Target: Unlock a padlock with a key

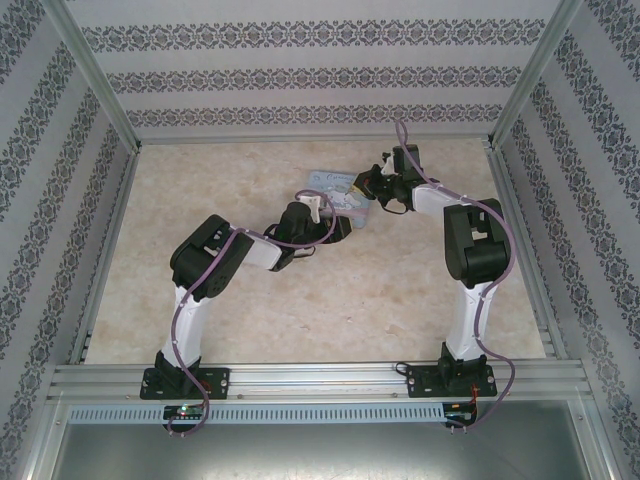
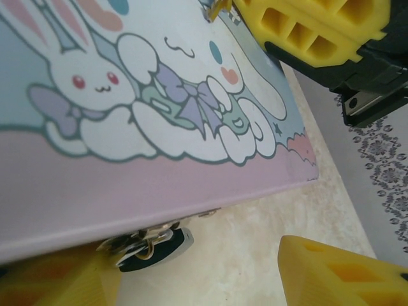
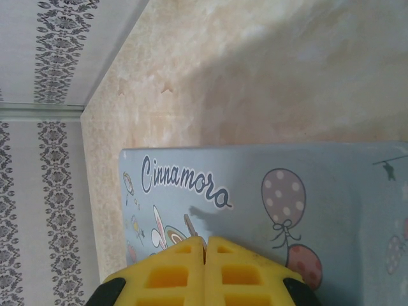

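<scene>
Padlock [image 2: 156, 245]: small dark rounded body, silvery shackle, hanging at the edge of the glossy printed tin [image 2: 159, 185] on the marbled table [image 2: 255, 255]. Left gripper [image 2: 197, 280] jaws wide, flanking it. Right gripper [image 3: 205, 245] jaws closed on a thin metal key [image 3: 190, 226].

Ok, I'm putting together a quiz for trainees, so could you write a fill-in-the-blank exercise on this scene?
The pale-blue cartoon-printed rectangular tin box shows the lettering ___.
The right gripper is ___ on a small thin metal key.
The left gripper is ___, with the tiny dark blue-teal padlock between its yellow fingers.
Missing words: Cinnamoro; shut; open.
</scene>
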Motion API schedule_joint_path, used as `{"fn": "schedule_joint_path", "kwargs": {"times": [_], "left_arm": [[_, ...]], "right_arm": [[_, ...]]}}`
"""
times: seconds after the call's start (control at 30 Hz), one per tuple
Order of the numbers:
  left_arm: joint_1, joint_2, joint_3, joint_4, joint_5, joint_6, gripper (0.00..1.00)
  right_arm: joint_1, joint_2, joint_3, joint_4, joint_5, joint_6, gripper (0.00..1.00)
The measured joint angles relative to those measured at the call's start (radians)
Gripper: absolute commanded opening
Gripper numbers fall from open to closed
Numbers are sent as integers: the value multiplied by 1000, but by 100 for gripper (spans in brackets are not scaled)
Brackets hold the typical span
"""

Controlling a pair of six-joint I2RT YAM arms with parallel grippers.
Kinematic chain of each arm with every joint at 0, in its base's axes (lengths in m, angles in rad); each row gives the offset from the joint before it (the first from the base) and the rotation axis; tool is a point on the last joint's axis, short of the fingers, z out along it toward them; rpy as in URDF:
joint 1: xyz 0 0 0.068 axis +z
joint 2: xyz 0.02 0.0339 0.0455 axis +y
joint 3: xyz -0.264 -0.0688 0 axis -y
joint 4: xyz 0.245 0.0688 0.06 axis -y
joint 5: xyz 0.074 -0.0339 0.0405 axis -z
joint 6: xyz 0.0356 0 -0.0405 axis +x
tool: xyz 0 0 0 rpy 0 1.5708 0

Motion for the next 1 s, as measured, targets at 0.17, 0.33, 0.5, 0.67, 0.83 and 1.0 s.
{"fn": "schedule_joint_path", "kwargs": {"times": [0.17,0.33,0.5,0.67,0.83,1.0], "left_arm": [[-3,0,0,-4,-13,-30,64],[-17,-1,-2,-3,-60,-63,63],[-28,-2,-34,54,-106,-139,61],[-43,-2,-77,138,-120,-203,61],[-65,-2,-89,162,-132,-232,60],[-68,-2,-89,164,-152,-263,60]], "right_arm": [[2,0,0,0,1,0,0],[2,1,0,2,1,0,0],[3,2,0,4,0,0,0],[9,2,0,7,0,0,0],[13,3,0,9,0,0,0],[15,4,0,12,-1,1,0]]}}
